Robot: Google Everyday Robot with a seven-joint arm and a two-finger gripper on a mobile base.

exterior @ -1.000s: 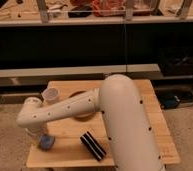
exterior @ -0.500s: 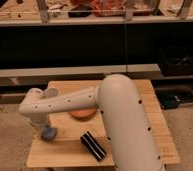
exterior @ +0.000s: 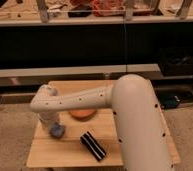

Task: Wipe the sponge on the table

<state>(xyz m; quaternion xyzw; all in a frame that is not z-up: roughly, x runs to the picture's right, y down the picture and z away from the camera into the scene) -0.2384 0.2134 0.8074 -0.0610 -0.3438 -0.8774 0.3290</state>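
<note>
Lying nearest: the black block with its pale stripe is lying aslant on the front part of the table, apart from the sponge.
Sponge's place: the light-blue sponge is resting on the plank top near the table's left edge as the view shows it. It is left of the block and nearer the camera than the orange disc.
Sponge's handling: it is looking soft and light. I am judging that it will squash under pressure, drag on the wood rather than glide, and roll or bunch if pushed from one side only. It is not looking fragile.
Where to hold: I am judging a hold from above, across its rounded middle, to suit best, with the sponge pressed flat to the wood.
Gripper: the gripper is pointing downward right over the sponge, at or on its top. Whether it is clasping the sponge or only bearing on it, I cannot tell.
Arm's pose: the arm is reaching leftward across the table from its bulky white near segment at the right, bending at the far end and dropping steeply to the sponge.
Orange disc: the orange disc is lying flat mid-table, partly hidden under the forearm.
Farthest: the dark shelf bench is running along behind the table.
</note>
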